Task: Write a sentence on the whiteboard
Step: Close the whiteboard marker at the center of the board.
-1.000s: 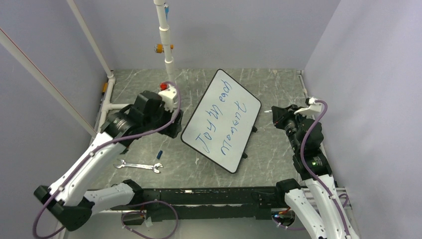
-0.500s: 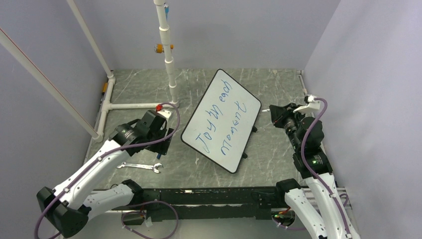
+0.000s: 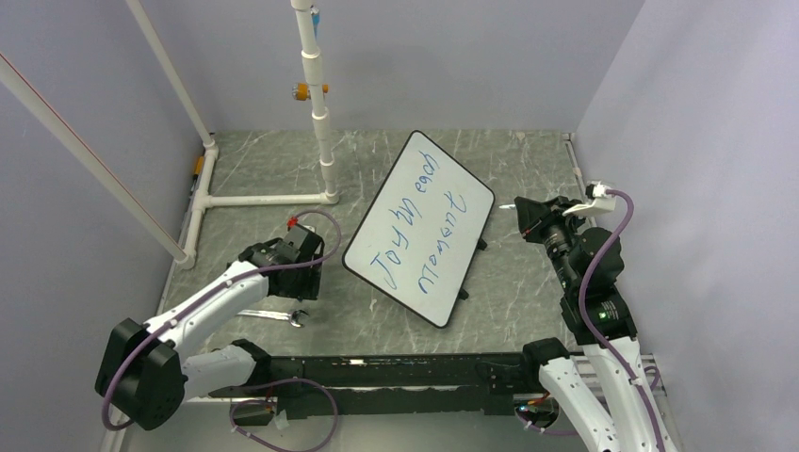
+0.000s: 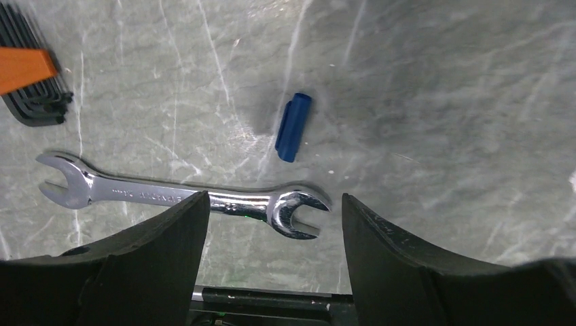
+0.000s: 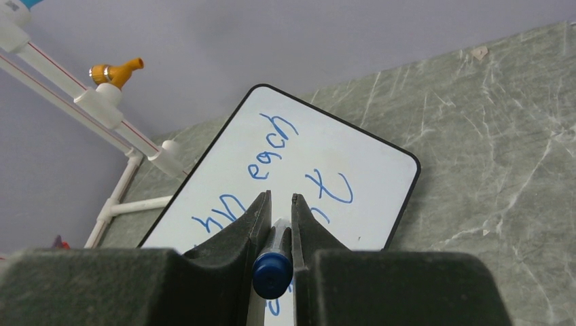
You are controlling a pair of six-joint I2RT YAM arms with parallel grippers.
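Two-line blue sentence (image 3: pixel 407 237) across whiteboard (image 3: pixel 419 231) on worktop (image 3: pixel 528 160). Left of whiteboard: left tool (image 4: pixel 272 224) spread wide, empty, over wrench (image 4: pixel 170 197) and blue cap (image 4: pixel 293 127). Right of whiteboard: right tool (image 5: pixel 278 204) clamped on blue marker (image 5: pixel 272 272).

Sentence (image 5: pixel 272 149) partly behind right pincer (image 5: pixel 280 197)
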